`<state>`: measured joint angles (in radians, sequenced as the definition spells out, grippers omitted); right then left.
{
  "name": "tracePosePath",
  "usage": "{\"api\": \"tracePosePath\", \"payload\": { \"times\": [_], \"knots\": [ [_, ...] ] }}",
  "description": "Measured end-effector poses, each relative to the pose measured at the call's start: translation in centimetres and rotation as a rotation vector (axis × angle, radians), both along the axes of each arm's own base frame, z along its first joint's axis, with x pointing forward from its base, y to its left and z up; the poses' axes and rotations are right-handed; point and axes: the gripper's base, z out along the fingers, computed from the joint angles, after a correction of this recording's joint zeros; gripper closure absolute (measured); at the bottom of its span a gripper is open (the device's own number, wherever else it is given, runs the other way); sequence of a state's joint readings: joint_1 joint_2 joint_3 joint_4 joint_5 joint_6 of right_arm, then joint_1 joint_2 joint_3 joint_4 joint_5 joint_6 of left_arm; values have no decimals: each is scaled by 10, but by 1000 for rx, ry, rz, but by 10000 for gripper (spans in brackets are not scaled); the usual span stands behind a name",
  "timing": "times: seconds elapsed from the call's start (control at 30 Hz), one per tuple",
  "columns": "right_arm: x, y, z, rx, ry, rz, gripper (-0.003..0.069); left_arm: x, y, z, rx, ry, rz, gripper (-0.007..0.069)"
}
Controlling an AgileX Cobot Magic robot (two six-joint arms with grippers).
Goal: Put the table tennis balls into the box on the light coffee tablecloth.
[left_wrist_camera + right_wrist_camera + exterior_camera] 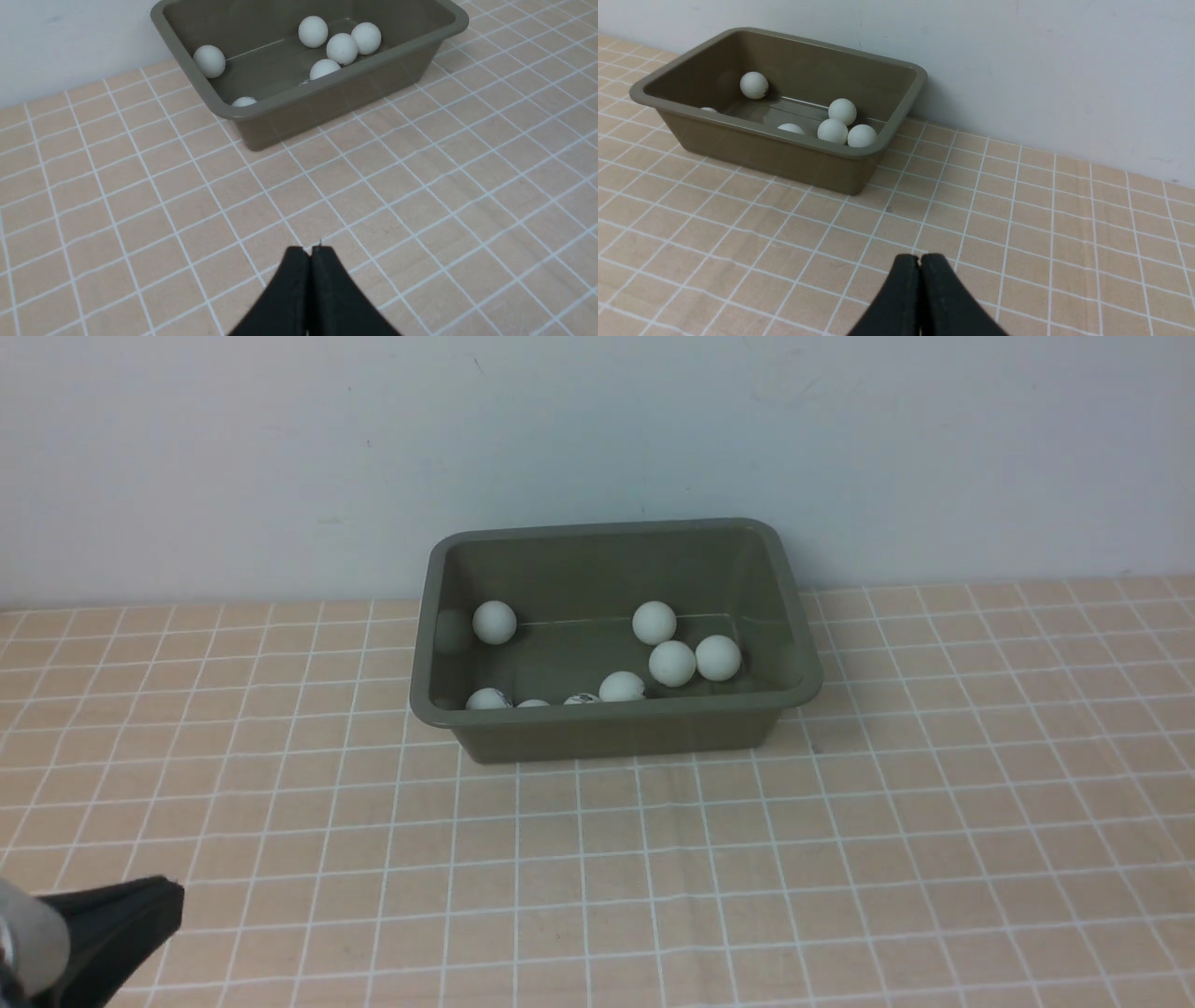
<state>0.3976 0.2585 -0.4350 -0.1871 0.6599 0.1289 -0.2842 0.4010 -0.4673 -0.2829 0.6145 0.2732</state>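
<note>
1. 8 table tennis balls (671,663) lie inside the box (616,726), several tucked against its near wall.
2. The box stands on the light coffee tablecloth (653,877) at the far edge of the tabletop, close to the wall (280,448).
3. The left tool (310,254) is closed with fingers pressed together, holding nothing, above bare cloth near the near left corner.
4. The right tool (920,261) is likewise closed and empty, apart from the box.
</note>
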Motion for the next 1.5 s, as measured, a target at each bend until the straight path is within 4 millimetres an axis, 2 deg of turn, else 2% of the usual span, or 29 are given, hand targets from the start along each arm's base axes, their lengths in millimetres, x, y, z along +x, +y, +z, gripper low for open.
{"api": "tracePosePath", "payload": {
  "times": [0.13, 0.3, 0.67, 0.87, 1.07, 1.2, 1.23, 1.27, 1.3, 1.4, 1.5],
  "knots": [
    [0, 0, 0, -5, -2, -1, 677, -9, 4, -12, -33, -45, 19, 693],
    [0, -1, 0, -17, -8, -5, 677, -11, 5, -9, -46, -85, 27, 693],
    [0, -1, 0, -20, -9, -6, 677, -16, 4, -19, -10, 26, -4, 693],
    [0, -1, 0, -20, -9, -6, 677, -17, 6, -19, 25, 10, 7, 693],
    [0, -1, 0, -20, -9, -6, 677, -22, 25, -18, 130, -162, 232, 693],
    [0, -1, 0, -17, -6, -7, 677, -30, 33, -41, 163, -259, 372, 693],
    [0, -1, 0, -17, -5, -7, 677, -31, 34, -51, 163, -272, 390, 693],
    [0, -1, 0, -19, -3, -8, 677, -28, 35, -69, 161, -267, 405, 693],
    [0, -1, 0, -19, -2, -8, 677, -27, 35, -70, 159, -273, 410, 693],
    [0, -1, -1, -21, 1, -9, 677, -20, 37, -100, 116, -278, 445, 693],
    [0, -1, -1, -26, 2, -8, 677, -17, 38, -105, 76, -316, 468, 693]
  ]
}}
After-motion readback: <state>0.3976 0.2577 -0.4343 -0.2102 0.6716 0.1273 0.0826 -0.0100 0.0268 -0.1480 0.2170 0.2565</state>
